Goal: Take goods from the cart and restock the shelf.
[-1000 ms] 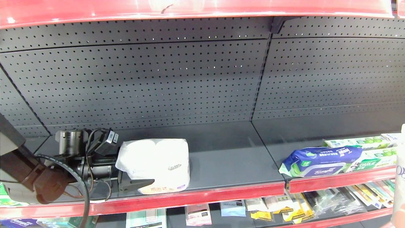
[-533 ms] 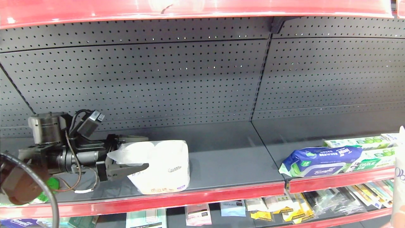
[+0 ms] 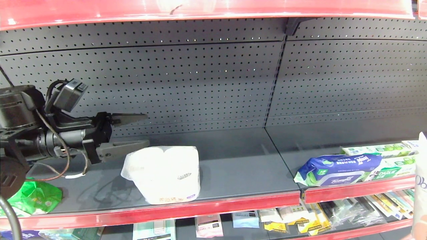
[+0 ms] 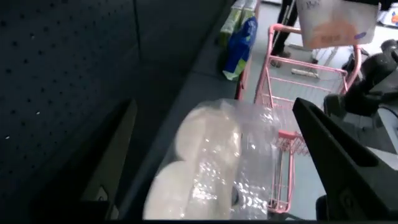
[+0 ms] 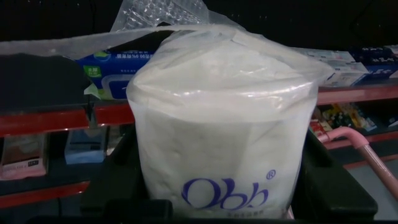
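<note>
Plastic-wrapped white tissue roll (image 5: 217, 124) is sitting nearest me; the right gripper (image 5: 224, 186) seems to be pinching it, its fingers (image 5: 339, 186) mostly hidden. Farther in, a white wrapped tissue pack (image 3: 166, 175) is resting at the front edge of the dark grey metal shelf (image 3: 240, 173). I am holding the left gripper (image 3: 146, 129) spread wide just above it, not touching.

the toilet paper pack (image 3: 165, 173) is white with a purple-orange band. behind it the back panel (image 3: 200, 83) is dark grey, dotted with holes; under it the shelf edge (image 3: 200, 208) is red. far to its right, the wrapped roll (image 5: 217, 143) is white, purple-printed.
</note>
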